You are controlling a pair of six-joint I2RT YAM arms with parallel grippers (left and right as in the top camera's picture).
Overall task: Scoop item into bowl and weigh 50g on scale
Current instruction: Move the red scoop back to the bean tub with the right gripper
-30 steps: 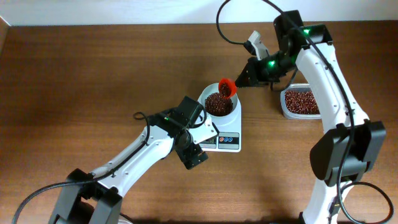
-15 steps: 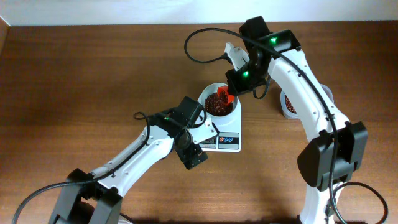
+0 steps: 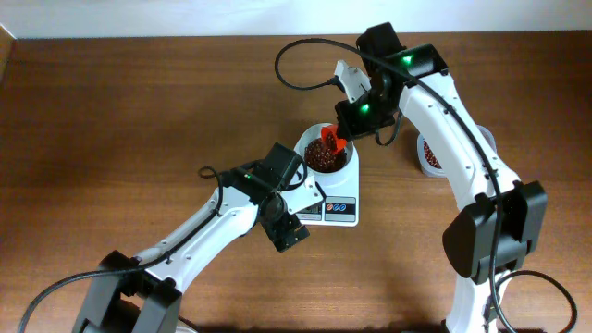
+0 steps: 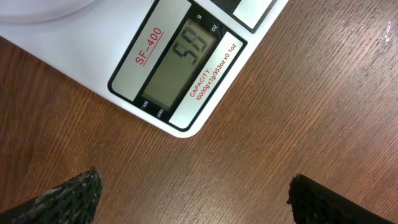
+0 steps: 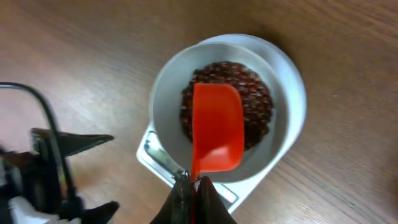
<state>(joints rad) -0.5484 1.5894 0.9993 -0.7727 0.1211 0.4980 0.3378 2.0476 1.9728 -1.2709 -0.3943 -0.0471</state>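
Note:
The white bowl (image 3: 327, 157) sits on the white scale (image 3: 335, 207) and holds dark reddish-brown beans (image 3: 321, 155). It also shows in the right wrist view (image 5: 166, 93), with beans (image 5: 258, 106) inside. My right gripper (image 5: 194, 182) is shut on the handle of a red scoop (image 5: 216, 134), whose cup is turned over above the beans; the scoop also shows overhead (image 3: 334, 142). The scale's display (image 4: 177, 68) reads 49 in the left wrist view. My left gripper (image 4: 193, 193) is open and empty over the table just in front of the scale.
A clear plastic tub (image 3: 431, 155) with more beans stands right of the scale, mostly hidden by my right arm. Brown wooden table (image 3: 111, 120) all round. My left arm (image 3: 222, 222) reaches in from the lower left.
My right arm swung left and brought the red scoop from above the bowl's rim over the beans, turning it over. My left arm has not moved.

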